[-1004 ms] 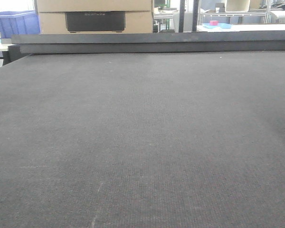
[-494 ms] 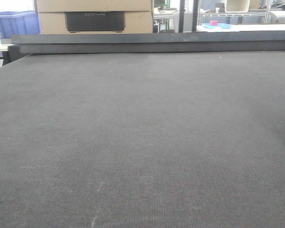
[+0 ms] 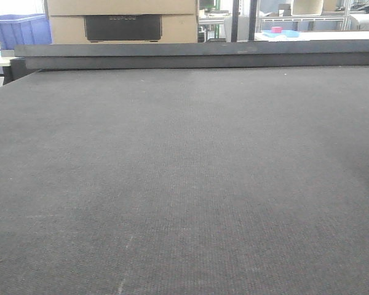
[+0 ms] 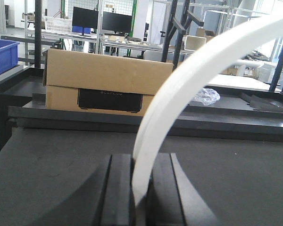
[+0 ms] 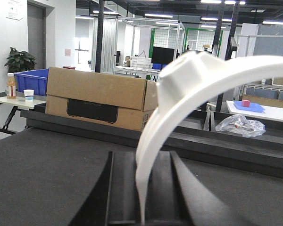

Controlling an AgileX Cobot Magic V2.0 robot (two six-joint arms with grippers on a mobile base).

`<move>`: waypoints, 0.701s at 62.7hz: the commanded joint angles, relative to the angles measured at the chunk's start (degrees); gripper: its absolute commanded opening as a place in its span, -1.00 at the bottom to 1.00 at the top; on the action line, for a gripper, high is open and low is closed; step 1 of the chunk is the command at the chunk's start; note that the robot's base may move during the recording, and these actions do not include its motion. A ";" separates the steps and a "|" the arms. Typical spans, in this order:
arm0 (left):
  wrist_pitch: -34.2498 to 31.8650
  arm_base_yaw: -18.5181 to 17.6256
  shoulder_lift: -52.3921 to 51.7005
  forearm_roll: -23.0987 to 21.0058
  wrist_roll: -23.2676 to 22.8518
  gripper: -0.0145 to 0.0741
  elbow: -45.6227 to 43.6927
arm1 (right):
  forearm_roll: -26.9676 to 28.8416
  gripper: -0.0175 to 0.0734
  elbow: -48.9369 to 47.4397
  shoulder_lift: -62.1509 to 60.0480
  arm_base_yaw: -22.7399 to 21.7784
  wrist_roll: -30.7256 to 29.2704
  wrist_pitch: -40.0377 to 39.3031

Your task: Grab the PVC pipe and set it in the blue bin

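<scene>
The left hand is clamped on one end of the PVC pipe, whose thin white band curves up and away to the right, clear of the dark surface. The right hand is closed on a broader white arc, which also rises to the right. At the far edge of the surface stands a cardboard box. The blue bin sits beyond the surface at far left, well apart from the pipe.
</scene>
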 commanded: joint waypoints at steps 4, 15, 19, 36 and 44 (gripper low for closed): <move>-0.93 0.27 -0.30 -0.39 -0.16 -0.92 0.09 | -0.59 -0.98 0.16 -0.39 0.14 -0.20 -0.97; -0.93 0.27 -0.30 -0.39 -0.16 -0.92 0.09 | -0.59 -0.98 0.16 -0.39 0.14 -0.20 -0.97; -0.93 0.27 -0.30 -0.39 -0.16 -0.92 0.09 | -0.59 -0.98 0.16 -0.39 0.14 -0.20 -0.97; -0.93 0.27 -0.30 -0.39 -0.16 -0.92 0.09 | -0.59 -0.98 0.16 -0.39 0.14 -0.20 -0.97; -0.93 0.27 -0.30 -0.39 -0.16 -0.92 0.09 | -0.59 -0.98 0.16 -0.39 0.14 -0.20 -0.97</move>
